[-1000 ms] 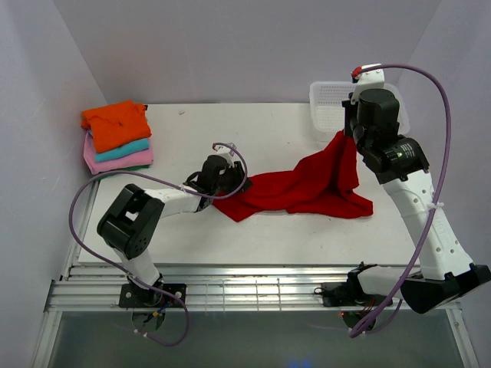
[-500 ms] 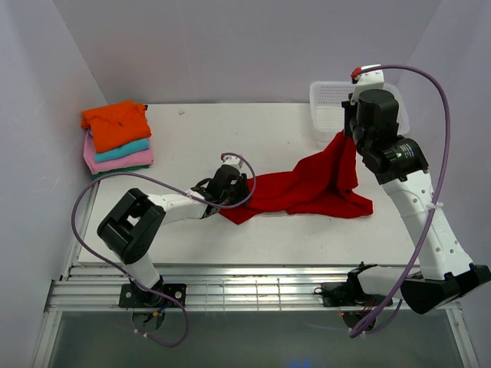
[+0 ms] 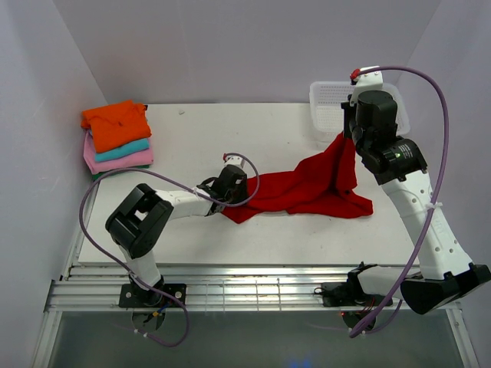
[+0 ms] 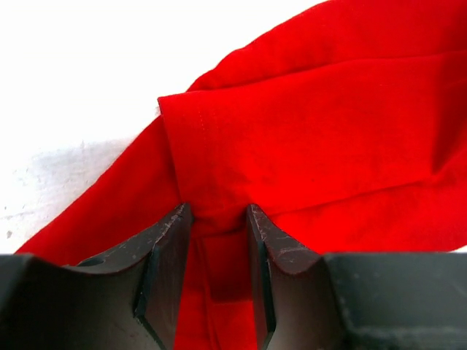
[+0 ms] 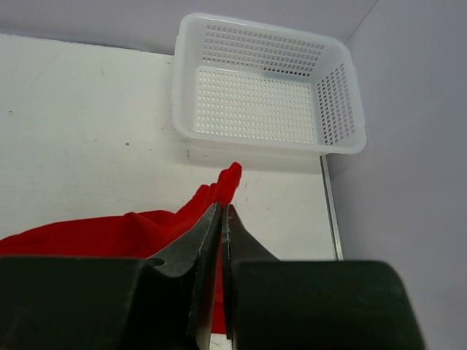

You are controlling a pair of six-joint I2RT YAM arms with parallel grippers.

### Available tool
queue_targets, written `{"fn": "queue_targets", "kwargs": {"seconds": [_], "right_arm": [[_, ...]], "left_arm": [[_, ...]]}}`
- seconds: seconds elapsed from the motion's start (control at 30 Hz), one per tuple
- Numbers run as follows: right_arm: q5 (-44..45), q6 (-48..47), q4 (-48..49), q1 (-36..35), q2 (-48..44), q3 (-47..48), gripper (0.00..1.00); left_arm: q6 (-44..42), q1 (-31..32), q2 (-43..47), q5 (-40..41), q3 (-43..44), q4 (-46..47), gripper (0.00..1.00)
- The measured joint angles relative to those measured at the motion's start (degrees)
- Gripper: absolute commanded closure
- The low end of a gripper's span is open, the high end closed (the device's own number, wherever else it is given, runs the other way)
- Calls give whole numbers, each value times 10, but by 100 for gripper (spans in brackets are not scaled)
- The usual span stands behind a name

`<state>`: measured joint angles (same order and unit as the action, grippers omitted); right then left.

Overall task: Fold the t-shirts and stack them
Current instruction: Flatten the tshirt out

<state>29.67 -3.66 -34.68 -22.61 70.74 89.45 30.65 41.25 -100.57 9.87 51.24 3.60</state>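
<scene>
The red t-shirt [image 3: 307,188] lies spread across the table's middle right. My right gripper [image 3: 349,136] is shut on its upper right corner and holds that corner lifted, so the cloth hangs down in a peak. In the right wrist view the jaws [image 5: 221,211] are pressed together with red cloth [image 5: 95,233] trailing left. My left gripper [image 3: 232,184] sits low at the shirt's left end. In the left wrist view its fingers [image 4: 215,215] stand a little apart, straddling a fold beside the hemmed sleeve edge [image 4: 197,131]. A stack of folded tees [image 3: 116,138], orange on top of teal, pink and dark green, sits far left.
A white mesh basket [image 3: 326,103] stands at the back right, just behind the right gripper; it shows with nothing in it in the right wrist view [image 5: 255,148]. The walls close in on both sides. The table's front edge meets a metal rail [image 3: 253,291].
My left gripper has come down onto the shirt's left end, and that end has bunched slightly. The right gripper and the lifted corner have stayed put.
</scene>
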Motion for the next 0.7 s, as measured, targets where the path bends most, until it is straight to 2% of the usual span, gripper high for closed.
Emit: {"fn": "queue_targets", "kwargs": {"seconds": [0.1, 0.2, 0.27, 0.33, 0.5, 0.7], "right_arm": [[0, 0, 1, 0, -1, 0, 92], [0, 0, 1, 0, -2, 0, 92], [0, 0, 1, 0, -2, 0, 92], [0, 0, 1, 0, -2, 0, 92], [0, 0, 1, 0, -2, -1, 92], [0, 0, 1, 0, -1, -3, 92]], "left_arm": [[-4, 5, -9, 7, 12, -1, 57], [-9, 9, -22, 14, 25, -2, 80], [-12, 11, -27, 20, 31, -2, 91], [-14, 14, -27, 28, 34, -5, 91], [-25, 21, -27, 50, 52, -33, 76], [-39, 21, -17, 70, 75, -56, 83]]}}
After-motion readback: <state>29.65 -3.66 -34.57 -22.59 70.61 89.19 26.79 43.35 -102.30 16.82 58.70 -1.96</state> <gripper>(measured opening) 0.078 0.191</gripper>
